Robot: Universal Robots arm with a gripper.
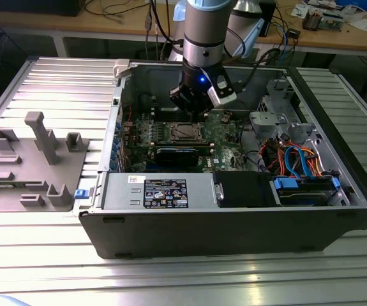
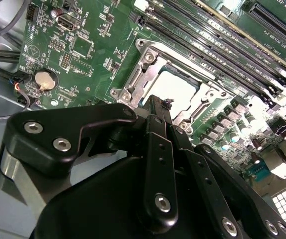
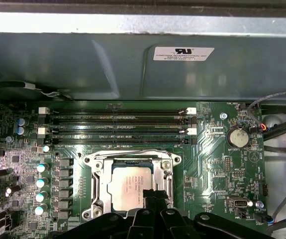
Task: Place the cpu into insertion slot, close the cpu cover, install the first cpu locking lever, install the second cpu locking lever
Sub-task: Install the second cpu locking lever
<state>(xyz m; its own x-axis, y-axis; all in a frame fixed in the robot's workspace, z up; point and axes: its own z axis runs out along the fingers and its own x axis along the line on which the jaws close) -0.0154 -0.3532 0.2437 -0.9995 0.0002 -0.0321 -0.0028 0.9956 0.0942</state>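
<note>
The cpu [image 3: 129, 185] is seated in the insertion slot [image 3: 96, 185], framed by the cpu cover [image 3: 131, 160]; the pincer [image 2: 165, 104], closed and empty, is held just beside the slot.

cpu [image 3: 131, 188] in insertion slot [image 3: 96, 185] | cpu cover [image 3: 168, 171] around it

Exterior view sits high in front, angled down into the open computer case [image 1: 234, 210]; both wrist views ride close above the motherboard [image 3: 217, 164], sharing the cpu [image 2: 170, 89] in its insertion slot [image 3: 94, 185].
</note>
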